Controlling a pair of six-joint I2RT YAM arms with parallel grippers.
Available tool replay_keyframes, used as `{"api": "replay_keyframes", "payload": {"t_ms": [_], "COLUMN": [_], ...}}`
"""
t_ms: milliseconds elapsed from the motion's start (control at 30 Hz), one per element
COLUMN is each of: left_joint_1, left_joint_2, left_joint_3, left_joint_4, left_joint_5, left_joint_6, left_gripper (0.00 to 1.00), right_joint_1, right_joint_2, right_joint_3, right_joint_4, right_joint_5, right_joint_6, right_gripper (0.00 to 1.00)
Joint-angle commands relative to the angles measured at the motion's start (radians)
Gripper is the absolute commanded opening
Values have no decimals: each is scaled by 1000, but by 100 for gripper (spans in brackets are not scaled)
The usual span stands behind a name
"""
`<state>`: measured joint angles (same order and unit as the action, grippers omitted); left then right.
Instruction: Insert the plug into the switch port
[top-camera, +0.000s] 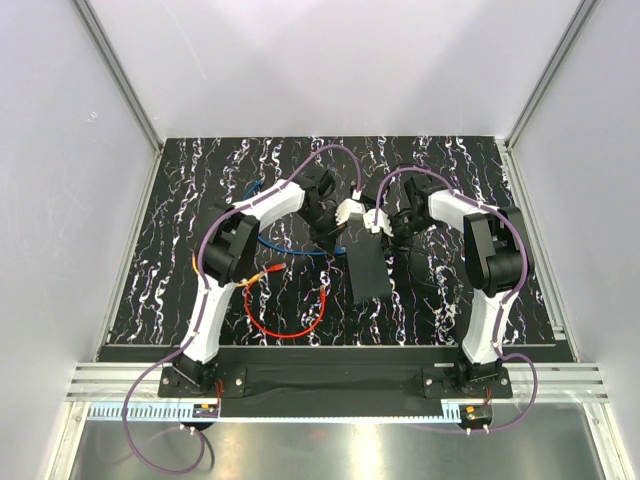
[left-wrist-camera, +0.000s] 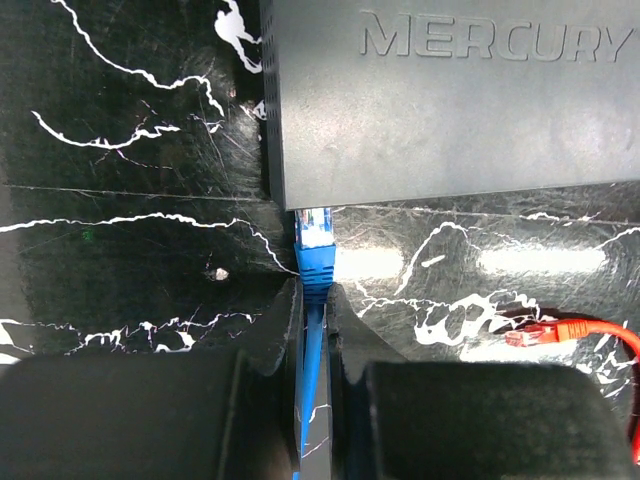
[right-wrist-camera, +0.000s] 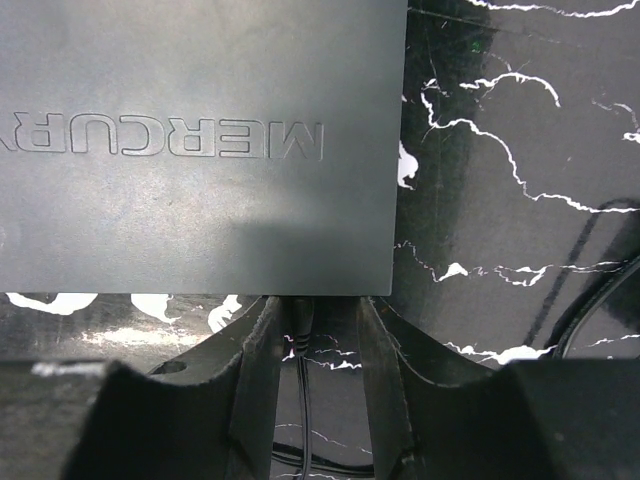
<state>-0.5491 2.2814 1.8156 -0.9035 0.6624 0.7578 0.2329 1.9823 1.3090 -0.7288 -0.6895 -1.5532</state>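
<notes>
Your left tool is pinched narrow on the plug. Its fingertips clamp the tail of the blue boot, and the blue cable runs back between them. Straight ahead of the fingertips, the plug's clear tip meets the near edge of the black box, close to a corner of that edge. The switch port is hidden under the edge, so you cannot tell how far in the tip sits. The box lies flat on the bench with its lettering facing up. To the right of this tool, a red cable with its own plug lies on the bench, apart from the box.

Your right tool stands at the opposite edge of the box, jaws parted to a middling gap. A thin black cord runs between the fingers, nearer one than the other, and neither finger clamps it. The cord's end meets the box edge just ahead of the fingertips.
</notes>
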Motion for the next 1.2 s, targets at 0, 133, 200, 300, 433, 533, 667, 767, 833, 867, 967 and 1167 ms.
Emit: {"api": "replay_keyframes", "payload": {"t_ms": [0,133,200,300,433,533,667,767,833,867,967,1167], "left_joint_1": [-43,-57,-60,-68,-74,-78,-94,-97,-97,-98,-103,-110], "left_joint_2": [-8,-10,-2,10,23,41,87,105,110,109,90,78], "left_joint_3": [57,74,80,100,135,163,200,231,257,261,266,260], "left_joint_4": [110,115,107,87,63,51,49,58,57,57,55,43], "left_joint_5": [117,120,120,121,120,124,118,135,146,149,149,158], "left_joint_6": [-29,-51,-55,-60,-67,-83,-95,-118,-133,-138,-140,-152], "left_gripper": [0,0,0,0,0,0,0,0,0,0,0,0], "right_joint_1": [42,46,46,51,63,66,78,80,83,83,83,89], "right_joint_2": [-5,-5,-7,-14,-19,-14,-13,-14,-19,-19,-22,-26], "right_joint_3": [-2,-2,-2,-5,-5,1,-7,-10,-16,-17,-19,-24], "right_joint_4": [49,57,57,58,62,60,71,71,75,75,80,89], "right_joint_5": [-31,-27,-27,-22,-7,1,21,24,27,27,28,34], "right_joint_6": [31,36,35,33,28,30,34,28,27,27,30,35], "right_gripper": [41,42,42,43,43,44,44,44,45,45,46,47]}}
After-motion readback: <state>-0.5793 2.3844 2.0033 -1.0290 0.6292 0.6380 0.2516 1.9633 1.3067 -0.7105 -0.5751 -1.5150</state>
